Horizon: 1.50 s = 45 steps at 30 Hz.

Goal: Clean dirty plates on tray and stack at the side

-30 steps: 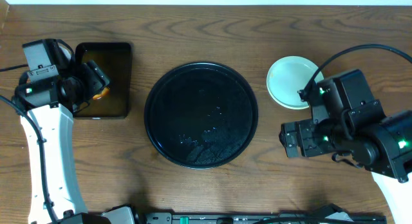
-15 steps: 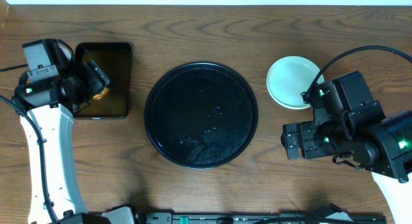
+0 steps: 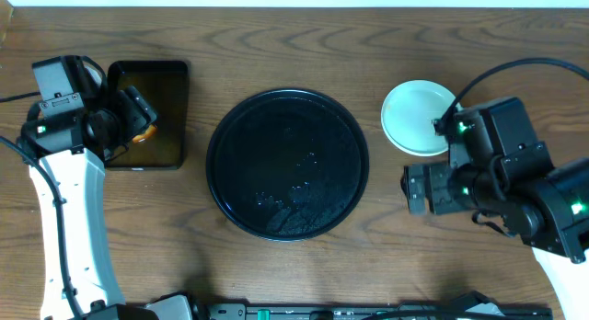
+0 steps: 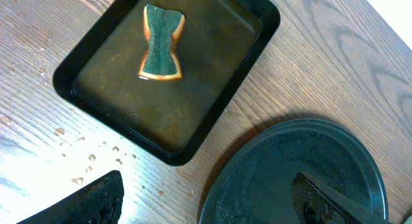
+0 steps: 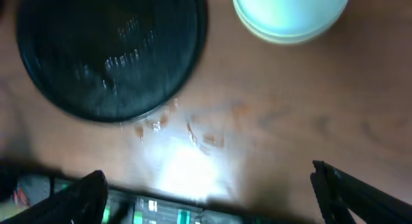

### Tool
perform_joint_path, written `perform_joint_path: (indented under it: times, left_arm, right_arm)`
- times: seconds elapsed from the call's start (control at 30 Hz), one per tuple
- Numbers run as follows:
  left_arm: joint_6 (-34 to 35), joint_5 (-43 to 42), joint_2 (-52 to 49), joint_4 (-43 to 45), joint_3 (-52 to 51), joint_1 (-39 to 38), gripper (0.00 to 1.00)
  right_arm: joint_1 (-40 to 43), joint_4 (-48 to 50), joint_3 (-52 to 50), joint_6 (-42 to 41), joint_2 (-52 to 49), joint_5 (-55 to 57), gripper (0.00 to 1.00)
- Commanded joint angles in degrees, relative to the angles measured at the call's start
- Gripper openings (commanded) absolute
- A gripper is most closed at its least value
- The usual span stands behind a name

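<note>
The round black tray (image 3: 287, 164) lies mid-table, wet, with no plate on it; it also shows in the left wrist view (image 4: 302, 166) and the right wrist view (image 5: 112, 50). The plates sit as one stack (image 3: 419, 116) to the right of the tray, with a clean pale mint one on top. A yellowish rim shows under it in the right wrist view (image 5: 290, 15). My left gripper (image 3: 138, 113) is open and empty over the rectangular tray. My right gripper (image 3: 416, 189) is open and empty, just in front of the stack (image 5: 215, 198).
A rectangular black tray (image 3: 147, 76) at the far left holds brownish water and a pinched green-and-orange sponge (image 4: 161, 42). Water drops lie on the wood beside it (image 4: 90, 156). Wet orange-tinged marks lie on the table near the round tray's right front (image 5: 193, 130).
My right arm has shifted slightly toward the far edge, closer to the plate stack. The left arm, trays and plates have not moved.
</note>
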State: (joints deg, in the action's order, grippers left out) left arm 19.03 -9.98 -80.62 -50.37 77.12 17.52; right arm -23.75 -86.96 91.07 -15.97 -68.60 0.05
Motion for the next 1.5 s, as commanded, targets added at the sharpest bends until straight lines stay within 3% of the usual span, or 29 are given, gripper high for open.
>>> perform_joint_path:
  times: [0.0, 0.23, 0.53, 0.83, 1.2, 1.47]
  left_arm:
    - [-0.8, 0.0, -0.3, -0.2, 0.2, 0.3, 0.84]
    - [-0.8, 0.0, -0.3, -0.2, 0.2, 0.3, 0.84]
    - [-0.8, 0.0, -0.3, -0.2, 0.2, 0.3, 0.84]
    - [-0.8, 0.0, -0.3, -0.2, 0.2, 0.3, 0.84]
    - [-0.8, 0.0, -0.3, -0.2, 0.2, 0.3, 0.84]
    - [-0.8, 0.0, -0.3, -0.2, 0.2, 0.3, 0.84]
  right_arm:
    - [0.7, 3.6, -2.6, 1.0, 3.7, 2.0, 0.99]
    - [5.9, 17.7, -19.6, 1.4, 14.9, 1.1, 0.99]
    - [14.3, 40.6, -48.5, 8.3, 36.2, -8.3, 0.99]
    - [17.8, 56.6, -65.1, 10.6, 57.1, -9.7, 0.99]
    - [25.5, 65.9, -76.8, 11.8, 67.1, -10.0, 0.99]
    - [27.8, 82.0, -85.7, 11.8, 67.9, -10.0, 0.99]
